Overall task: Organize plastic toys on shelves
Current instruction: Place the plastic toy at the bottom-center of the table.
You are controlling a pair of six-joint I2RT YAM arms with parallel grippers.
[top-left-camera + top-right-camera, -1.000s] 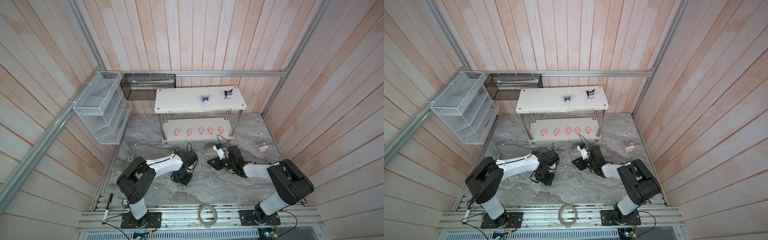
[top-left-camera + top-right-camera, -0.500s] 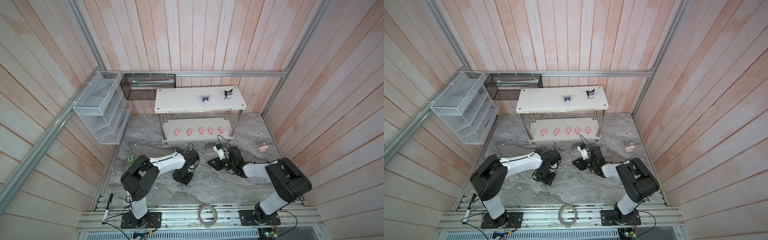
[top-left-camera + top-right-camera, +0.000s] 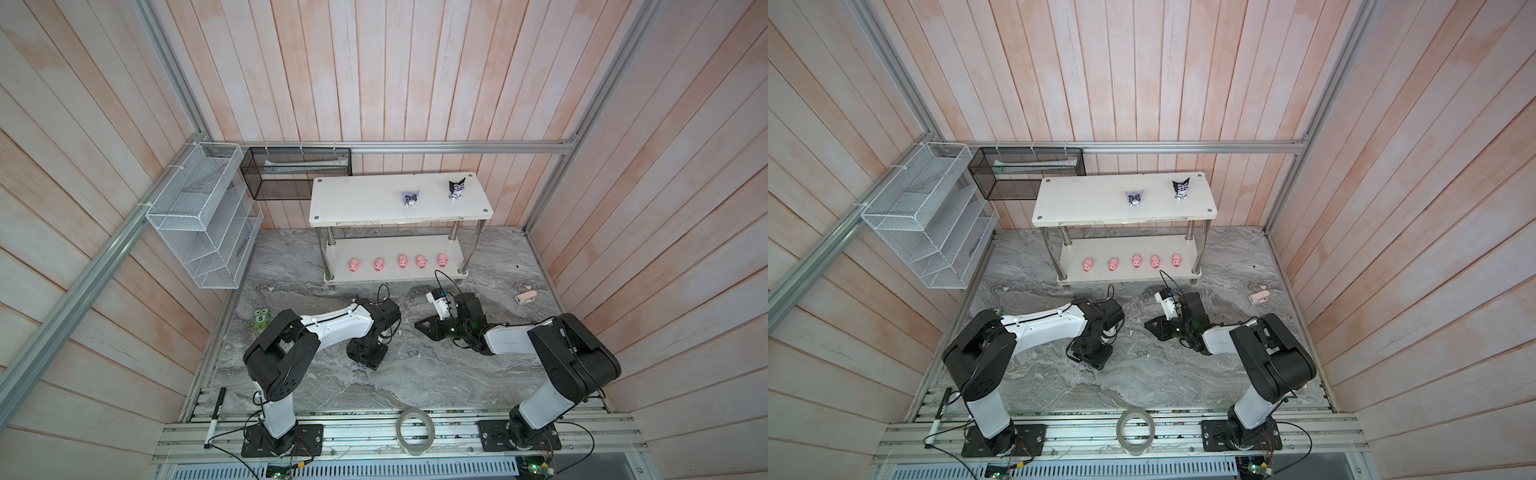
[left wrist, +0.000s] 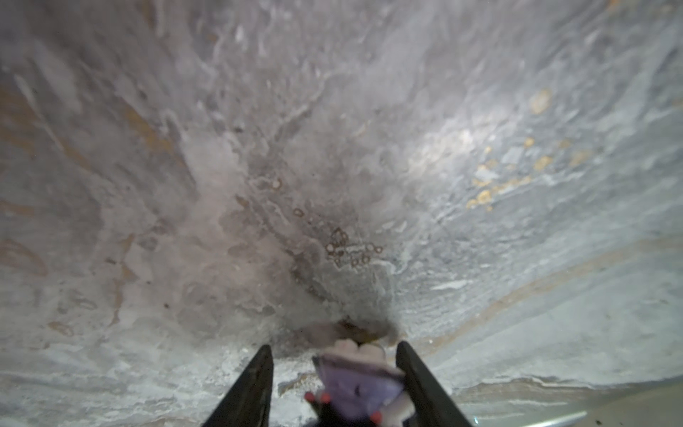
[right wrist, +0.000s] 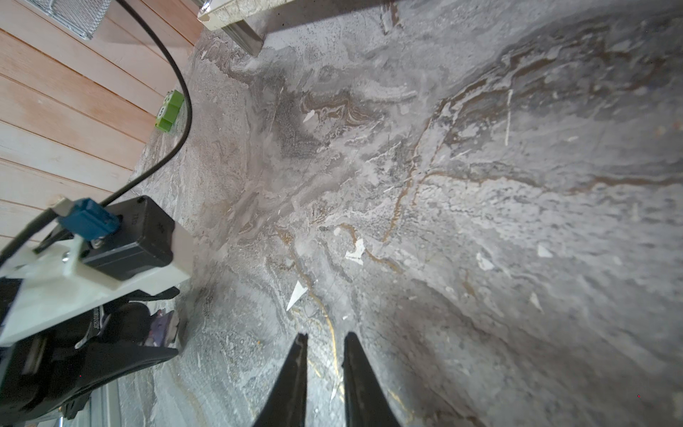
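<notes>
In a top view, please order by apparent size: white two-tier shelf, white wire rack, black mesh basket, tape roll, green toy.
1. white two-tier shelf and white wire rack: they look about alike, so unranked
2. black mesh basket
3. tape roll, nearer the camera
4. green toy

Pinkish plank walls (image 3: 374, 83) enclose grey marbled floor (image 3: 415, 382).

Green toy (image 3: 262, 319), tape roll (image 3: 415, 449), perhaps pen (image 3: 214, 415)
</notes>
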